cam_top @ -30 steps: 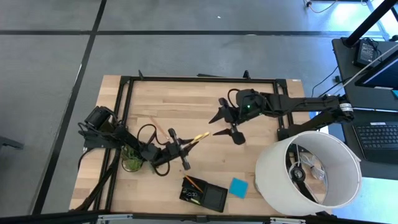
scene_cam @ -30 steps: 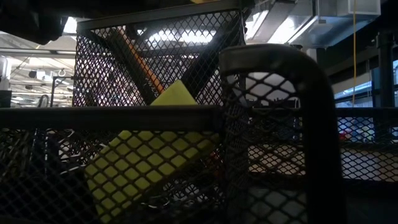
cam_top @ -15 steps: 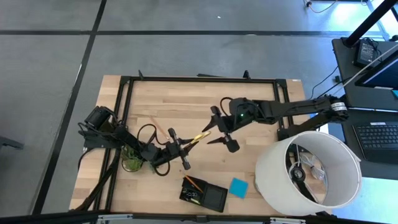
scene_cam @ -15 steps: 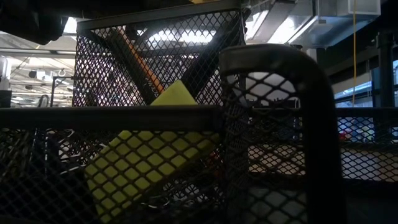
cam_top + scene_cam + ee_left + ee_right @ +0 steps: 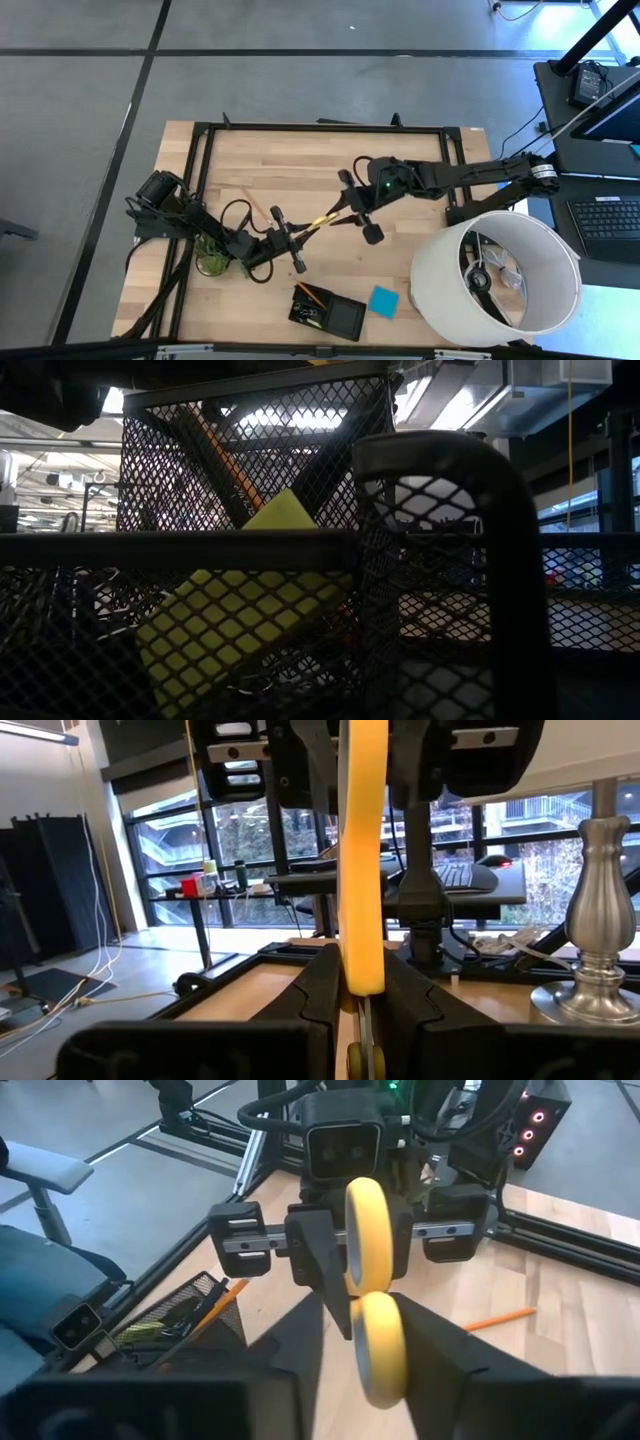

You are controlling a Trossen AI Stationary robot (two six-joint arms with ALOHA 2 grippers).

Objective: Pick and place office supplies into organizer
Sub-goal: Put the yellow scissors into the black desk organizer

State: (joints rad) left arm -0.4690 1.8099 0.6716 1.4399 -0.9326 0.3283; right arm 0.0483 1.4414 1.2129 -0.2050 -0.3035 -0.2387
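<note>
Yellow-handled scissors (image 5: pixel 322 220) hang above the table's middle between my two grippers. My left gripper (image 5: pixel 298 234) is shut on their blade end. My right gripper (image 5: pixel 352 212) faces it from the right, its fingers closed in on the yellow handles (image 5: pixel 372 1295). The black mesh organizer (image 5: pixel 330 312) stands near the front edge, with an orange pencil (image 5: pixel 310 293) and a yellow block (image 5: pixel 240 620) inside. A blue note pad (image 5: pixel 383 301) lies flat to its right. Another orange pencil (image 5: pixel 250 200) lies flat on the wood. My left gripper pinches the scissors' blades by the pivot (image 5: pixel 362 1020) between its two fingers. The fingers lie about level and along the scissors, which stick out toward the right arm, clear of the table. My right gripper has one finger (image 5: pixel 325 1295) on each side of the nearer handle loop (image 5: pixel 382 1355), coming from the table's right, slanting slightly down. The loop stands on edge between them, clear of the table.
A small green potted plant (image 5: pixel 212 258) stands by the left arm. A large white lampshade (image 5: pixel 497 270) fills the near right corner, and its metal stand (image 5: pixel 595 920) is close by. A black frame (image 5: pixel 320 128) runs round the table.
My right gripper has gone toward the table's left and near edge, sinking a little, until the scissors' handles lay between its fingers. Its fingers have then drawn closer together around them. The scissors and my left gripper have kept still.
</note>
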